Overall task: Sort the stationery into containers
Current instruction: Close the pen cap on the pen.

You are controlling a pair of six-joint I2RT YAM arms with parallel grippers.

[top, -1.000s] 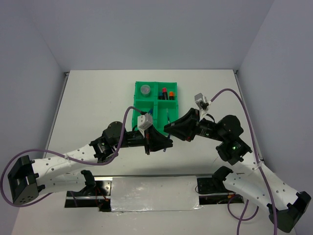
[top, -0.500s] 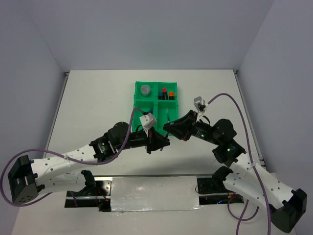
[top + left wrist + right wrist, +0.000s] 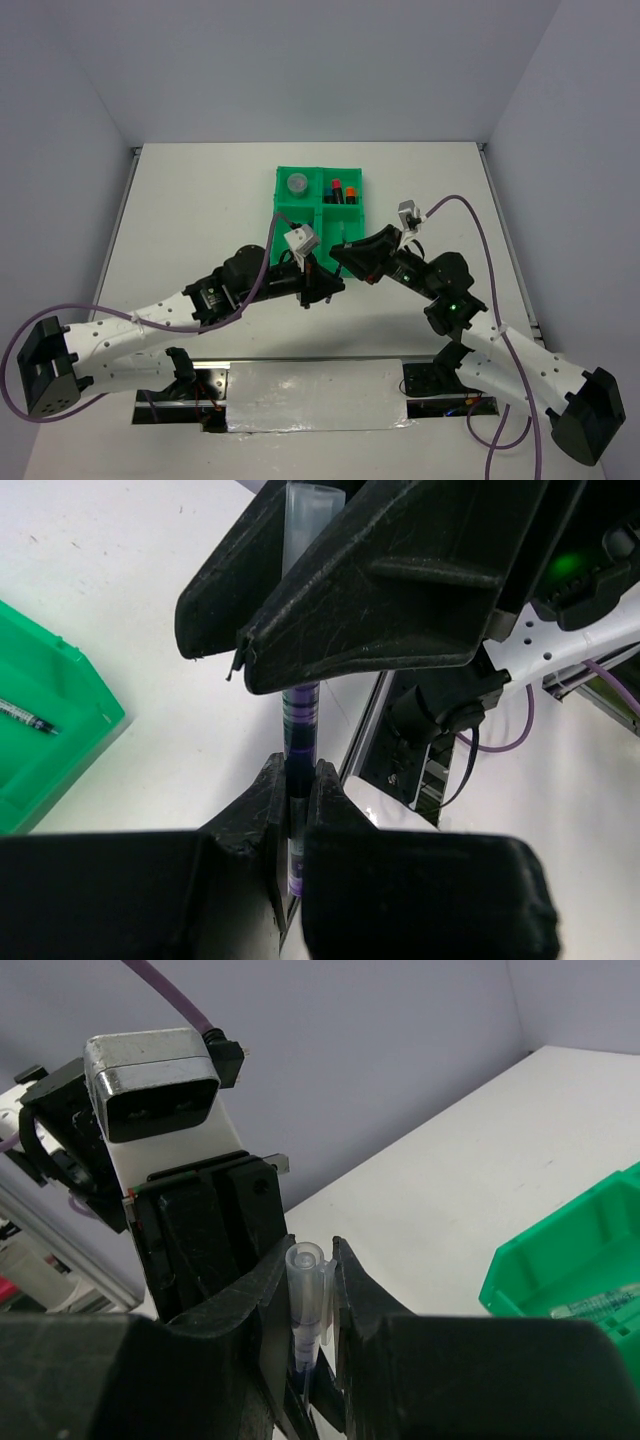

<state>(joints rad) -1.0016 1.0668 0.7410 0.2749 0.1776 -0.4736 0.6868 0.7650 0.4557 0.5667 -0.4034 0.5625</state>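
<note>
A thin blue pen (image 3: 301,715) is held between both grippers, in the air over the table just in front of the green tray (image 3: 290,213). My left gripper (image 3: 300,780) is shut on the pen's dark barrel. My right gripper (image 3: 310,1250) is shut on the pen's clear cap (image 3: 308,1290), and the barrel's end reaches into that cap. From above, the left gripper (image 3: 325,287) and right gripper (image 3: 350,262) meet tip to tip. The tray holds a round grey disc (image 3: 297,184), three markers (image 3: 344,192) and a thin pen (image 3: 25,715).
The tray's near corner (image 3: 570,1260) lies just beyond the grippers. A shiny metal plate (image 3: 310,395) runs along the table's near edge between the arm bases. Grey walls close the table at the back and on both sides.
The right arm's elbow has shifted left and lower, and the left wrist has crept slightly toward the tray. Both grips on the pen look unchanged.
</note>
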